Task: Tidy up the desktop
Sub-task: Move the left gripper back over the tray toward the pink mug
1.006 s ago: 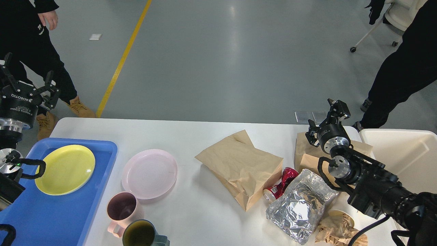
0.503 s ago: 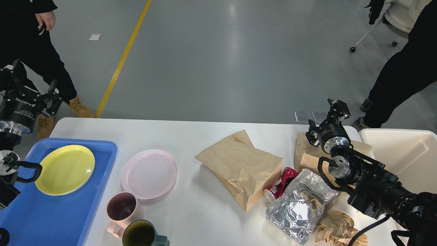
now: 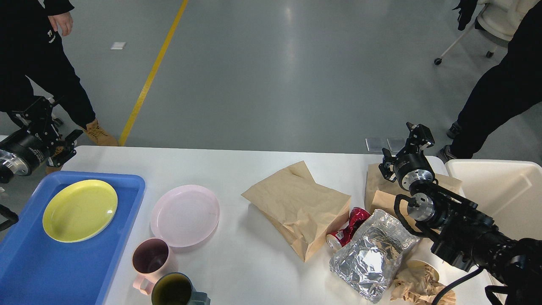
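The desktop (image 3: 254, 262) fills the lower part of the head view, its far edge running across the middle of the picture and its far left corner just beside the left gripper (image 3: 53, 127). That gripper has changed most since a second ago: it stood upright over the left edge then, fingers pointing up, and it has now dropped lower and tipped over toward the far left corner, with much less of its arm in view. Its two fingers are spread apart with nothing between them.

The right gripper (image 3: 406, 142) has not shifted. It hangs over the far right corner above a brown paper bag (image 3: 377, 180), fingers apart and empty (seen small, but the gap shows).

Nothing on the surface has moved. A blue tray (image 3: 63, 271) lies along the left edge with a yellow plate (image 3: 80, 210) on it. A pink plate (image 3: 185, 215) sits just beside the tray, and a pink mug (image 3: 151, 258) and a dark green mug (image 3: 175, 290) stand at the near edge. Toward the right lie a larger paper bag (image 3: 300, 207), a crushed red can (image 3: 349, 228), a foil bag (image 3: 370, 254) and crumpled paper (image 3: 417, 281). A cream bin (image 3: 504, 195) stands past the right edge.
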